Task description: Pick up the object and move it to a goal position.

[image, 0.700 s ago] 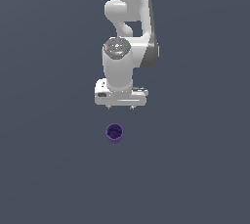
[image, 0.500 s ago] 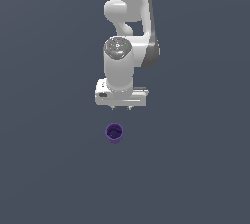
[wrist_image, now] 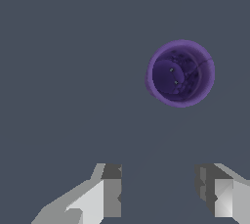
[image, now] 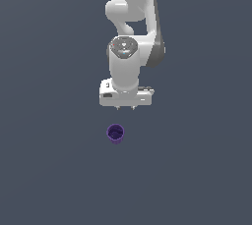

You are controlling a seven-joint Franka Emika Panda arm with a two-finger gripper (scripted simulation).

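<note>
The object is a small dark purple cup [image: 115, 133] standing upright on the grey floor, its hollow top facing up. In the wrist view the cup [wrist_image: 180, 73] shows its open mouth and inner base. My white gripper [image: 125, 107] hangs above the floor, a short way behind the cup and slightly toward the exterior view's right. Its two fingertips [wrist_image: 112, 189] stand apart with bare floor between them, so the gripper [wrist_image: 158, 191] is open and holds nothing. The cup lies outside the gap between the fingers.
The white arm [image: 133, 27] rises behind the gripper toward the top of the exterior view. Plain dark grey floor [image: 49, 170] surrounds the cup on all sides. No other objects show.
The gripper has shifted slightly toward the right at about the same height in the exterior view. The cup has not moved.
</note>
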